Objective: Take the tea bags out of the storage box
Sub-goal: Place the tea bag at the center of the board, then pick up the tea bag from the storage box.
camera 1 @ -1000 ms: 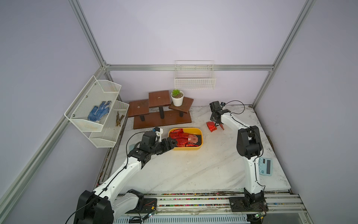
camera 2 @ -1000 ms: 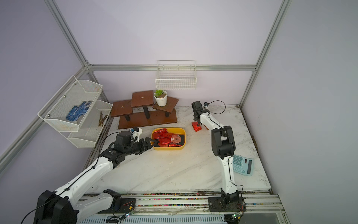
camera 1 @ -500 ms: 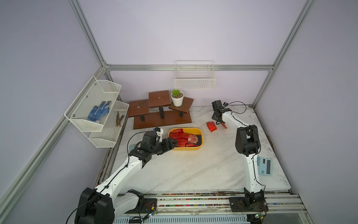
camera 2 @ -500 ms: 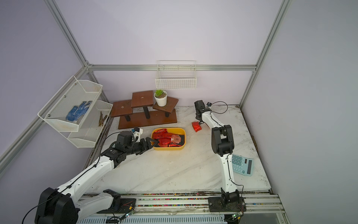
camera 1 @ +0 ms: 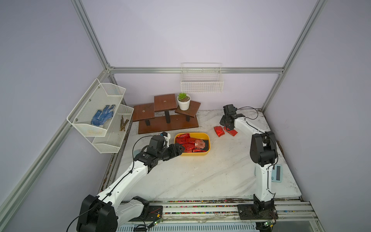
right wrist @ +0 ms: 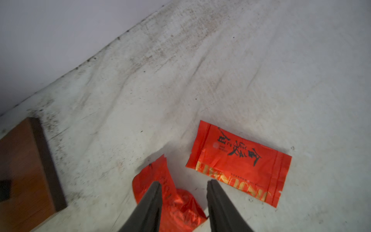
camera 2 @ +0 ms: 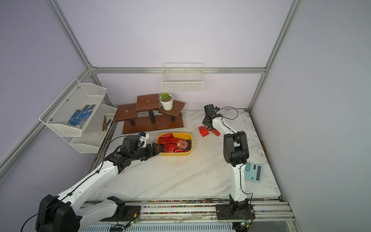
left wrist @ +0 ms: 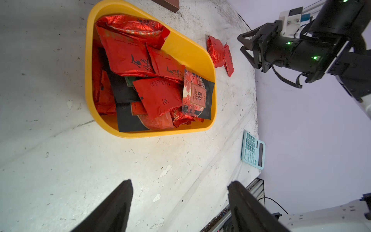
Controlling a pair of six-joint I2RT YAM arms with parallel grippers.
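Nearest the robot's base, a pale blue calculator (camera 2: pixel 253 172) lies near the right edge of the white marbled worktop (camera 1: pixel 200 176). Farther in, the left gripper (left wrist: pixel 180 192) is poised at the left end of the storage box (camera 1: pixel 192 154), its jaws spread wide with nothing between them. The storage box, a shallow yellow tub, sits on the worktop left of centre. It is heaped with tea bags (left wrist: pixel 140 66), mostly crinkled red foil packets with a few black sachets among them. Beyond the box and to the right, two more red tea bags lie out on the bare worktop, close beside each other: one flat (right wrist: pixel 239 162), one crumpled (right wrist: pixel 172 196). The right gripper (right wrist: pixel 183 184) hangs over the crumpled one, jaws parted and pinching nothing. Against the back wall is a stepped wooden stand (camera 1: pixel 166 118) carrying a small potted plant (camera 1: pixel 183 101). A white wire basket (camera 1: pixel 201 82) hangs on the wall above.
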